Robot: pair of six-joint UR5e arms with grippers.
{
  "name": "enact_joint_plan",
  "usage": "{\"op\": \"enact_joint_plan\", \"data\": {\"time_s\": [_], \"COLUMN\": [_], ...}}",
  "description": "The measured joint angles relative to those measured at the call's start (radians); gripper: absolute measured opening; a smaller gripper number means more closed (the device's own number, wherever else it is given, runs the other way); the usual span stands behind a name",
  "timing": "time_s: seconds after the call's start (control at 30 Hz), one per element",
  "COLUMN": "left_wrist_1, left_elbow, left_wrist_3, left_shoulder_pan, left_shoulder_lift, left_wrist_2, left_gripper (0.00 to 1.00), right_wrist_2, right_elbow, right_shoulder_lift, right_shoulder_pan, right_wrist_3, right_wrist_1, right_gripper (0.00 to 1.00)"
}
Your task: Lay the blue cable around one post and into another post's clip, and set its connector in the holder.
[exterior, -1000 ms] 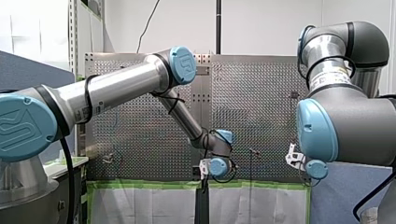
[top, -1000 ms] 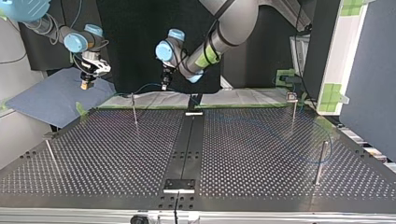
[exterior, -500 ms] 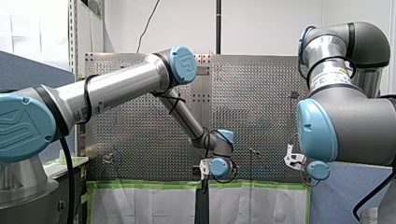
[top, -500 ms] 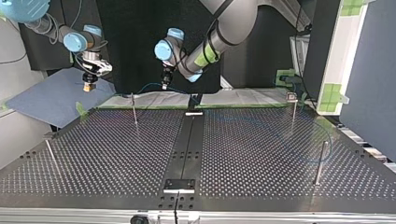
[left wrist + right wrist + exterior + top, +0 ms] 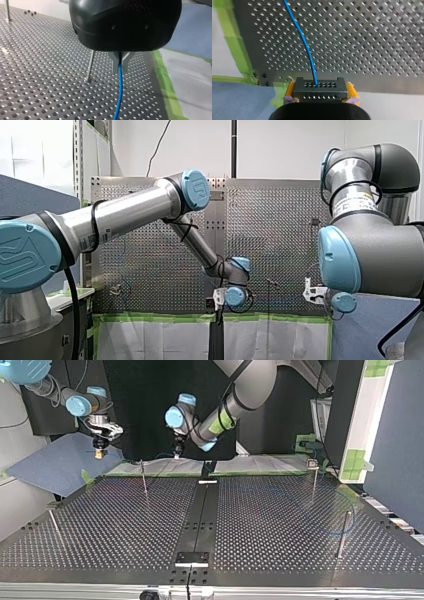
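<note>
In the left wrist view my left gripper (image 5: 120, 68) is shut on the blue cable (image 5: 119, 87), which hangs from its metal fingers (image 5: 114, 61) down to the perforated table. A thin post (image 5: 90, 65) stands just beside it. My right gripper (image 5: 320, 86) is shut on the black connector (image 5: 320, 91) between yellow pads, and the cable (image 5: 303, 40) runs out of the connector over the table's corner. In the top view my left gripper (image 5: 177, 450) hangs over the far edge near the middle. My right gripper (image 5: 100, 452) is off the table's far left corner.
Thin posts stand at the top view's far left (image 5: 144, 477), near left (image 5: 55, 527), far right (image 5: 313, 477) and near right (image 5: 343, 532). A faint blue loop (image 5: 320, 530) lies by the near right post. Green tape (image 5: 232, 37) borders the table, with blue cloth (image 5: 55, 467) beyond.
My right gripper with the connector has moved lower and toward the top view's right, closer to the table's corner. My left gripper has shifted only slightly.
</note>
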Motion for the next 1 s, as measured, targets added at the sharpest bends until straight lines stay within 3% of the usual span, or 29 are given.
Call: {"op": "enact_joint_plan", "data": {"time_s": [0.23,0.37,0.47,0.57,0.7,0.87,1.0], "left_wrist_1": [-0.007,-0.015,-0.017,-0.019,-0.023,-0.032,-0.050], "left_elbow": [0.026,0.030,0.031,0.031,0.031,0.039,0.041], "left_wrist_3": [-0.028,-0.041,-0.049,-0.052,-0.054,-0.057,-0.052], "left_shoulder_pan": [0.012,0.017,0.020,0.021,0.022,0.026,0.023], "left_shoulder_lift": [0.000,0.000,0.000,0.000,0.000,0.000,0.001], "left_wrist_2": [0.007,0.015,0.017,0.020,0.036,0.054,0.055], "left_gripper": [0.00,0.00,0.00,0.00,0.00,0.00,0.00], "right_wrist_2": [-0.065,-0.101,-0.128,-0.156,-0.192,-0.239,-0.276], "right_elbow": [-0.021,-0.031,-0.032,-0.032,-0.033,-0.038,-0.039], "right_shoulder_lift": [0.003,0.003,0.004,0.004,0.005,0.005,0.005], "right_shoulder_pan": [-0.016,-0.046,-0.072,-0.099,-0.121,-0.124,-0.118], "right_wrist_3": [-0.064,-0.099,-0.113,-0.111,-0.087,-0.055,-0.049], "right_wrist_1": [-0.017,-0.015,-0.004,0.000,-0.014,-0.031,-0.034], "right_gripper": [0.19,0.19,0.19,0.19,0.19,0.19,0.19]}}
